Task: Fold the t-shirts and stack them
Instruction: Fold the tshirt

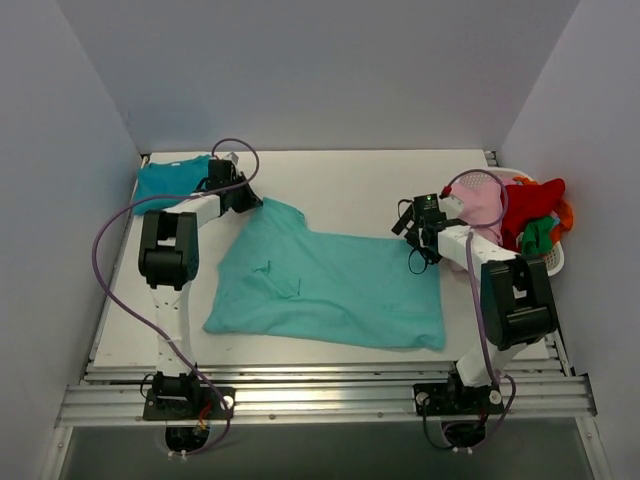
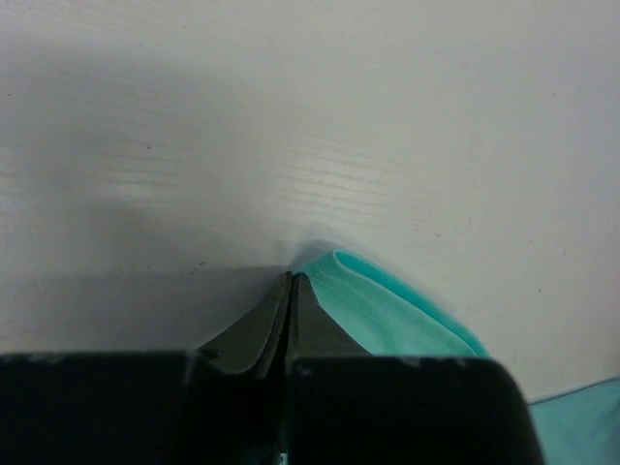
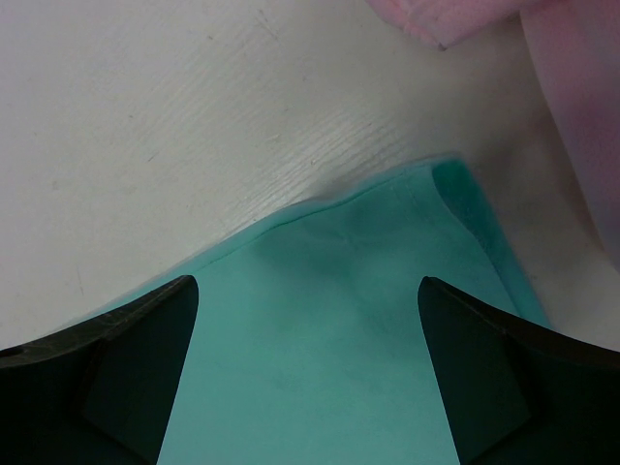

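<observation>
**Top view** — the light turquoise t-shirt [image 1: 330, 285] lies spread flat in the middle of the bench [image 1: 350, 175]. The darker teal t-shirt [image 1: 168, 182] sits at the bench's far left corner. My left gripper [image 1: 250, 200] is at the spread shirt's far left corner and my right gripper [image 1: 412, 235] at its far right corner, near the basket [image 1: 555, 262] on the bench's right edge.

**Left wrist view** — my jaws are pressed together, with a folded hem of the light turquoise t-shirt [image 2: 387, 320] against one finger. I cannot tell whether any cloth is pinched.

**Right wrist view** — my jaws stand wide apart over the shirt's corner, with a pink garment [image 3: 581, 145] close by.
</observation>
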Available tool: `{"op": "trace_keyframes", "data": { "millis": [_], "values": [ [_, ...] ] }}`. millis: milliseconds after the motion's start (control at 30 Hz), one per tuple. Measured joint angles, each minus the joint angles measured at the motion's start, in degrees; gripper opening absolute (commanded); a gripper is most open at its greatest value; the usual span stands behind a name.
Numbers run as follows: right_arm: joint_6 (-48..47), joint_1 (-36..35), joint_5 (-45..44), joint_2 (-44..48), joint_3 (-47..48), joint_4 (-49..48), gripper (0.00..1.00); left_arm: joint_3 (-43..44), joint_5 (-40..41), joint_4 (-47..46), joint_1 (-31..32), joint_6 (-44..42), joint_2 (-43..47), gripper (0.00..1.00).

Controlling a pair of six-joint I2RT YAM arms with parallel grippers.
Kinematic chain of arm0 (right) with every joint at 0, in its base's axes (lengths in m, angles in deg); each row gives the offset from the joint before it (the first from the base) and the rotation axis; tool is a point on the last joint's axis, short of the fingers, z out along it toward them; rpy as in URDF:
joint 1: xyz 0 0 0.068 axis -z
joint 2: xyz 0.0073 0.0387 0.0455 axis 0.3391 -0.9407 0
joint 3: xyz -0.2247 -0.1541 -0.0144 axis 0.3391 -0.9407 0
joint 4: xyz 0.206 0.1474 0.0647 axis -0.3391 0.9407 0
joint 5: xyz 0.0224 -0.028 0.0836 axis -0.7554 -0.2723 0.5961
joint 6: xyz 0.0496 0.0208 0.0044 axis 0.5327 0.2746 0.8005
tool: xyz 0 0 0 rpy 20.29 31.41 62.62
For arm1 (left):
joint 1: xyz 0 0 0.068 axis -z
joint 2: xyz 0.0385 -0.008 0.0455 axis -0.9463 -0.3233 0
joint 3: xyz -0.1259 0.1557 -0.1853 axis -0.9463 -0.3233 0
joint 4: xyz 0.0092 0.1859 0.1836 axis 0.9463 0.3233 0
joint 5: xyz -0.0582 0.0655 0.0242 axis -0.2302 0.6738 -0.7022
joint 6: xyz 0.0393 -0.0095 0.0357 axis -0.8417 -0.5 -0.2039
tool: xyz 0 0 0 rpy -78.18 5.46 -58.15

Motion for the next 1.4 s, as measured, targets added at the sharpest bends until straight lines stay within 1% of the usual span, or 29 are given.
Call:
{"op": "trace_keyframes", "data": {
  "millis": [267,733,833,900,933,1033,1067,1100,1133,1167,1200,1233,1400],
  "values": [
    [0.0,0.4,-1.1,-3.0,2.4,0.0,0.92,0.1,0.0,0.2,-0.1,0.0,0.0,0.02],
    [-0.7,1.8,-4.6,-5.1,5.2,1.3,0.92,-0.3,-0.7,0.0,-1.7,0.9,0.1,0.02],
    [-0.7,2.6,-4.9,-8.3,6.9,1.5,0.90,-0.3,-0.8,0.0,-1.9,1.0,0.1,0.02],
    [-0.7,3.1,-5.0,-10.6,8.0,1.5,0.86,-0.3,-0.8,-0.1,-1.9,1.0,0.1,0.02],
    [-0.7,3.4,-5.0,-11.7,8.5,1.5,0.83,-0.3,-0.8,-0.1,-1.9,1.0,0.1,0.02],
    [-1.0,3.7,-5.6,-13.5,9.6,0.7,0.56,-0.5,-1.0,-0.3,-1.9,1.0,0.1,0.02],
    [-1.0,3.7,-5.7,-13.9,9.9,0.4,0.37,-0.5,-1.0,-0.4,-1.9,1.0,0.1,0.02],
    [-1.3,3.7,-5.8,-14.2,10.0,0.1,0.29,-0.5,-1.1,-0.5,-2.0,1.0,0.1,0.02],
    [-1.0,3.7,-5.7,-14.5,10.1,-0.3,0.22,-0.5,-1.1,-0.5,-2.0,1.0,0.1,0.02],
    [-0.9,3.7,-5.7,-14.8,10.2,-0.7,0.11,-0.5,-1.1,-0.5,-2.0,1.0,0.1,0.02],
    [-1.0,3.7,-5.7,-15.0,10.4,-1.0,0.05,-0.6,-1.1,-0.5,-2.0,1.0,0.1,0.02],
    [-0.9,3.7,-5.8,-15.2,10.4,-1.3,0.00,-0.6,-1.1,-0.5,-2.0,1.0,0.1,0.02],
    [-0.8,3.7,-5.4,-15.2,10.4,-1.4,0.00,-0.7,-1.2,-0.7,-2.0,1.0,0.2,0.02]
  ]
}}
